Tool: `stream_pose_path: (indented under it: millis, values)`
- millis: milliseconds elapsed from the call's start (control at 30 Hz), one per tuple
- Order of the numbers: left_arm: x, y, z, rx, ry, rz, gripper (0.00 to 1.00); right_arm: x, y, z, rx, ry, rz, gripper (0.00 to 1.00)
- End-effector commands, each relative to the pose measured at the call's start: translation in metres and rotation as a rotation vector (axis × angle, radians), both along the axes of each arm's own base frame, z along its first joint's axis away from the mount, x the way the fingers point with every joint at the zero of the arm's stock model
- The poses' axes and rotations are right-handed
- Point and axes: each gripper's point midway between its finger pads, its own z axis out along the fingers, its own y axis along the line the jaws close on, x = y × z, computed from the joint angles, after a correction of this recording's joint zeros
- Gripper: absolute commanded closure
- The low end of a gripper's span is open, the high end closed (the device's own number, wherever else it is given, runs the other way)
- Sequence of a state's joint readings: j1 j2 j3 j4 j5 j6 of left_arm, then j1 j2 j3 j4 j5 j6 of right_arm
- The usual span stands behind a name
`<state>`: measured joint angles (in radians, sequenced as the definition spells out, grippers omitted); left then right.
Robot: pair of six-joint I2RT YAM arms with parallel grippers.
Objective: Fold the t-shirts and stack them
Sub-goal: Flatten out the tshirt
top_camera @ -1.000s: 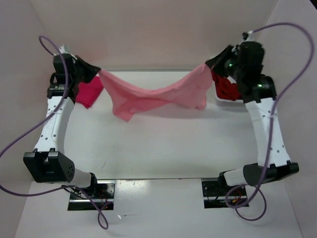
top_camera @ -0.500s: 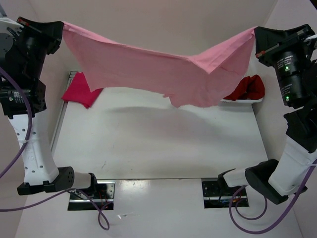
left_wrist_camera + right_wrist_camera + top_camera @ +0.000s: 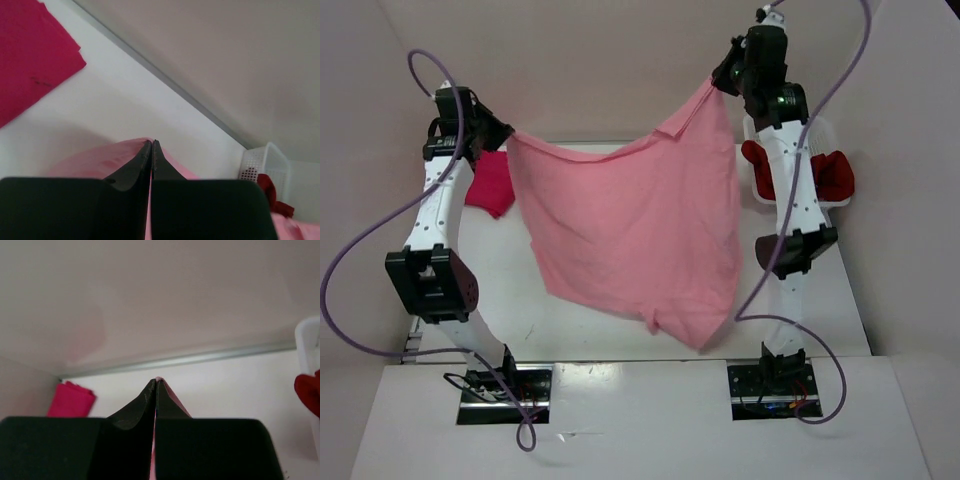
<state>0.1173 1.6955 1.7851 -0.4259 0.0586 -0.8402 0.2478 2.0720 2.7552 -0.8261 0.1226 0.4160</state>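
Both left fingers [image 3: 131,167] and right fingers [image 3: 134,407] clench the light pink t-shirt [image 3: 630,230], now hanging lower.

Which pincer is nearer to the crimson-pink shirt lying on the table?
Left. The left pincer holds the light pink shirt just beside the crimson-pink shirt; the right pincer is far across, at the held shirt's opposite corner.

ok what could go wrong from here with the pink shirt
1. The left gripper and right gripper pinch only thin edges of the light pink shirt; a corner could slip out.
2. The shirt hangs skewed with its lower hem curled, so it may land creased.
3. Its left edge hangs close to the folded crimson shirt and might drag it.
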Motion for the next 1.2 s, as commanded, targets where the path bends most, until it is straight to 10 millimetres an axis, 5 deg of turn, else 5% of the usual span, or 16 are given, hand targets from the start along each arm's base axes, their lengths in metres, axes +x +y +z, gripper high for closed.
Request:
stream_pose_path:
  millis: [0,100,200,333,433,500,600,633,667,733,833,867,900,933,967,1167]
  values:
    - [0.016,-0.003,0.04,0.02,-0.134,-0.002,1.0,0.017,-0.028,0.017,0.074,-0.069,0.028,1.0]
    - [0.03,-0.003,0.041,0.007,-0.134,-0.008,1.0,0.017,-0.026,0.038,0.095,-0.142,0.057,1.0]
    - [0.033,-0.005,0.079,0.004,-0.219,-0.015,1.0,0.0,-0.022,0.077,0.161,-0.238,0.086,1.0]
    - [0.028,0.022,0.116,-0.021,-0.311,0.013,1.0,-0.035,-0.016,0.127,0.219,-0.354,0.151,1.0]
    - [0.023,0.03,0.141,-0.016,-0.377,0.031,1.0,-0.049,-0.015,0.14,0.238,-0.379,0.166,1.0]
    - [0.02,0.037,0.142,-0.001,-0.383,0.047,1.0,-0.044,-0.015,0.12,0.222,-0.309,0.158,1.0]
    - [0.01,0.033,0.143,0.013,-0.417,0.035,1.0,-0.032,-0.019,0.075,0.172,-0.174,0.122,1.0]
    - [0.013,0.034,0.101,-0.002,-0.338,0.038,1.0,-0.03,-0.019,0.061,0.158,-0.136,0.119,1.0]
    - [0.004,0.032,0.097,-0.002,-0.336,0.038,1.0,-0.031,-0.018,0.029,0.144,-0.054,0.125,1.0]
    - [-0.001,0.032,0.066,-0.001,-0.284,0.037,1.0,-0.033,-0.018,0.007,0.142,-0.03,0.123,1.0]
    - [-0.025,0.024,-0.019,-0.013,-0.134,0.013,1.0,-0.055,-0.019,-0.101,0.125,0.215,0.117,1.0]
    - [-0.03,0.023,-0.034,-0.017,-0.115,0.013,1.0,-0.062,-0.022,-0.123,0.119,0.263,0.103,1.0]
    - [-0.038,0.018,-0.044,-0.026,-0.095,-0.001,1.0,-0.073,-0.023,-0.177,0.109,0.38,0.094,1.0]
    - [-0.044,0.017,-0.06,-0.033,-0.064,0.0,1.0,-0.084,-0.025,-0.188,0.108,0.398,0.092,1.0]
    - [-0.056,0.015,-0.096,-0.048,0.013,0.002,1.0,-0.1,-0.027,-0.234,0.107,0.504,0.08,1.0]
    - [-0.115,0.003,-0.181,-0.079,0.21,0.003,0.98,-0.177,-0.036,-0.349,0.101,0.794,0.043,1.0]
